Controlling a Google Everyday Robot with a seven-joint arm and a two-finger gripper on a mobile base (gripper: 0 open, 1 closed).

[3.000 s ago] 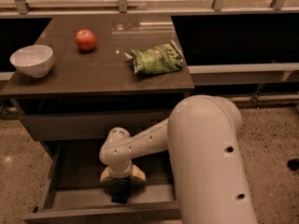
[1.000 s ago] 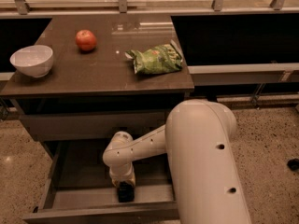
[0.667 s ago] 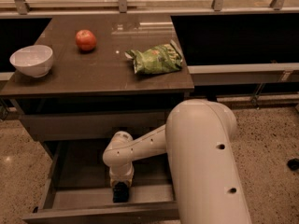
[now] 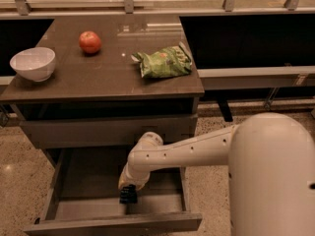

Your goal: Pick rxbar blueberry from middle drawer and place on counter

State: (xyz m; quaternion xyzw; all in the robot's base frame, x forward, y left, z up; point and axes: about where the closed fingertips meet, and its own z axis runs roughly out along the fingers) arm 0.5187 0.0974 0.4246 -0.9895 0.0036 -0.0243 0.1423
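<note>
The middle drawer (image 4: pixel 83 181) is pulled open below the counter (image 4: pixel 108 73), and its bare floor shows. My white arm reaches down into it from the right. The white gripper (image 4: pixel 128 194) hangs just above the drawer floor, near the middle and towards the front panel. The rxbar blueberry shows as a dark shape at the gripper tip, held between the pale fingers.
On the counter are a white bowl (image 4: pixel 33 63) at the left, a red apple (image 4: pixel 90 42) at the back and a green chip bag (image 4: pixel 164 61) at the right. A shut drawer front (image 4: pixel 98 129) sits above the open one. Speckled floor (image 4: pixel 15 156) surrounds the cabinet.
The gripper dropped a little lower in the drawer, then came up slightly. My arm's elbow and body now sit further to the right in view.
</note>
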